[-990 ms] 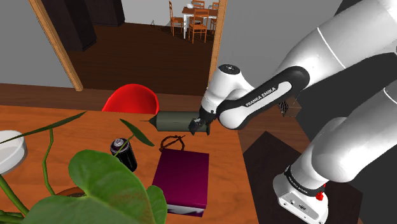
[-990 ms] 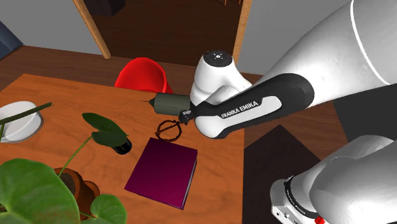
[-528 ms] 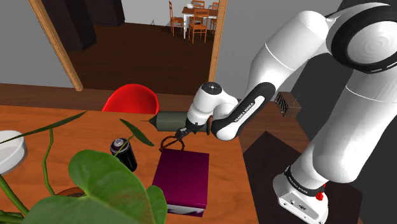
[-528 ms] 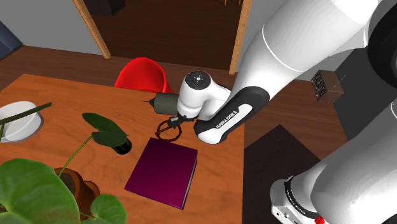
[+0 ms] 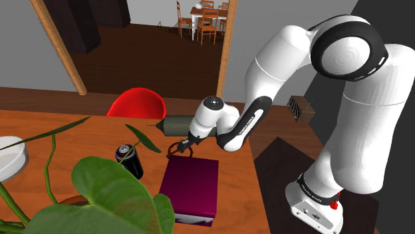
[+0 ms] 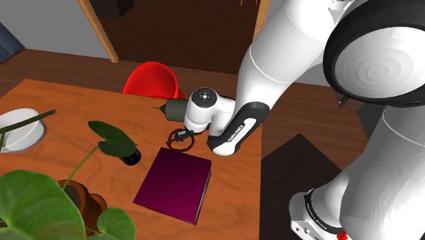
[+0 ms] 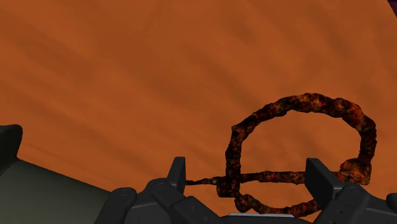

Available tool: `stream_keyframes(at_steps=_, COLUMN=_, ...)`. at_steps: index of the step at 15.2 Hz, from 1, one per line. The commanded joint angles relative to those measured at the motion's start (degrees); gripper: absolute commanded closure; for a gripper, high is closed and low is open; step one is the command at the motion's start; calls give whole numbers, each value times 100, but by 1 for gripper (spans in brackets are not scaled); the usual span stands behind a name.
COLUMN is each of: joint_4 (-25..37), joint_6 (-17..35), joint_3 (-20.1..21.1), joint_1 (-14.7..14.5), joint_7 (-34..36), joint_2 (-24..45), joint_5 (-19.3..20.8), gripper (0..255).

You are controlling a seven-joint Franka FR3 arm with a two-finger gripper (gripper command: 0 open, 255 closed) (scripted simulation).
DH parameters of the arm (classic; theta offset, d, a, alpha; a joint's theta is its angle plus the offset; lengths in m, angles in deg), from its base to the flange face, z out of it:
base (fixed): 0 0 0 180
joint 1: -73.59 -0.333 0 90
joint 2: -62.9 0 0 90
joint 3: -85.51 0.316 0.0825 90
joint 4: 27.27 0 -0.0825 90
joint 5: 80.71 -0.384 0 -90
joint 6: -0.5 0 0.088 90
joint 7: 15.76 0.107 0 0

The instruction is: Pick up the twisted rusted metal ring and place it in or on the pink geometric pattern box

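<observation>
The twisted rusty ring (image 5: pixel 177 148) (image 6: pixel 179 139) lies flat on the orange-brown wooden table (image 5: pixel 80 136), just behind the far edge of the box. That box (image 5: pixel 193 186) (image 6: pixel 174 184) is flat and plain dark magenta. My gripper (image 5: pixel 181 143) (image 6: pixel 181 133) is down over the ring. In the wrist view the ring (image 7: pixel 299 102) lies close in front of the gripper (image 7: pixel 248 178). The fingers stand apart, open, and the ring's near side with its thin crossbar lies between them. A fingertip (image 7: pixel 178 172) stands by the ring's thin tail.
An olive-green cylinder (image 5: pixel 176 125) (image 6: pixel 177 109) lies right behind the ring. A black can (image 5: pixel 128 159), a leafy plant (image 5: pixel 113 193) and a white bowl (image 5: pixel 10 156) stand toward the shoulder view's left. A red chair (image 5: pixel 136 103) sits beyond the table's far edge.
The arm has swung its hand toward the shoulder view's left and down, from beside the cylinder to right over the ring. The ring and box have not moved.
</observation>
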Motion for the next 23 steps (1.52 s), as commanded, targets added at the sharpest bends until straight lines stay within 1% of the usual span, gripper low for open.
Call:
stream_keyframes(at_steps=1, joint_4=102, joint_6=76, joint_3=-191, joint_1=-114, joint_7=96, joint_2=219, joint_5=90, gripper=0)
stream_keyframes(at_steps=8, joint_4=103, joint_6=75, joint_3=-187, joint_1=-109, joint_7=102, joint_2=219, joint_5=98, gripper=0)
stream_keyframes(at_steps=9, joint_4=112, joint_6=62, joint_3=-175, joint_1=-106, joint_7=100, joint_2=217, joint_5=90, gripper=255)
stream_keyframes(at_steps=16, joint_4=118, joint_6=84, joint_3=-216, joint_1=-152, joint_7=133, joint_2=241, joint_5=111, gripper=255)
stream_keyframes(at_steps=18, joint_4=103, joint_6=75, joint_3=-188, joint_1=-111, joint_7=99, joint_2=219, joint_5=95, gripper=255)
stream_keyframes(at_steps=23, joint_4=-25, joint_6=-267, joint_3=348, joint_1=353, joint_7=-247, joint_2=-200, joint_5=-247, gripper=255)
